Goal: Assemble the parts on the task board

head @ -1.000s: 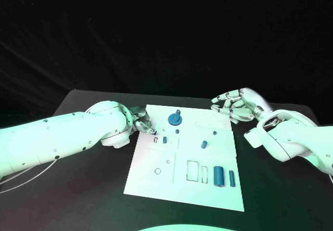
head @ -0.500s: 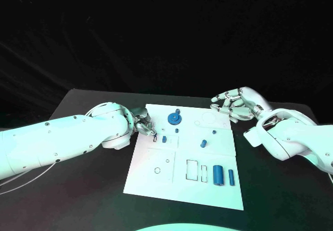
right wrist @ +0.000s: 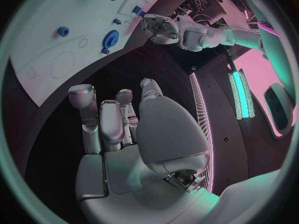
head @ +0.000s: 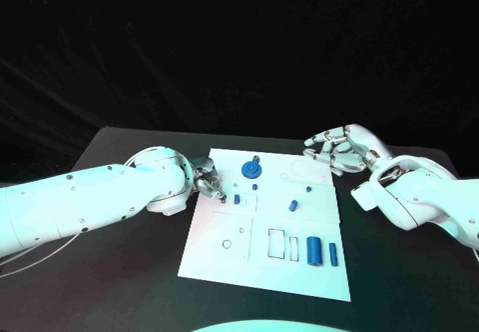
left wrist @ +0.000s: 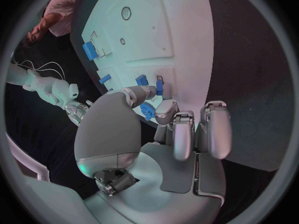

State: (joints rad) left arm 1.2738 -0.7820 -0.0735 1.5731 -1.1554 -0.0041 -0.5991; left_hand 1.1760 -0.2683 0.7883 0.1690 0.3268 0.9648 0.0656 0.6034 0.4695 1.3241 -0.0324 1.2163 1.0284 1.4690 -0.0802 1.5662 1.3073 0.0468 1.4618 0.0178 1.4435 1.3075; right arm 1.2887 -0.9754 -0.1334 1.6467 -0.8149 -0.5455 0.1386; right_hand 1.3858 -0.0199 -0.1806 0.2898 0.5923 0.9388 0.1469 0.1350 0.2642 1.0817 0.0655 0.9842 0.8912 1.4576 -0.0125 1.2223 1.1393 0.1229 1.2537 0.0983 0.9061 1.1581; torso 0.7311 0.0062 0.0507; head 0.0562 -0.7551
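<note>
The white task board lies mid-table. A blue gear stands near its far edge, also seen as the gear. A small blue piece sits by the left edge, another small piece lies mid-board, and a blue cylinder with a thin blue bar lies nearer me. My left hand rests at the board's left edge, fingertips beside the small piece. Its thumb and a finger stand close together, with blue showing between them. My right hand hovers off the far right corner, holding nothing.
Empty outlined slots and a small ring mark the board's near half. Two tiny blue pegs stand in its far half. The black table lies round the board, with dark cloth behind.
My left hand's fingertips have carried the small blue piece between them slightly nearer me, to its outlined slot at the board's left edge. The right hand and the other parts have stayed put.
</note>
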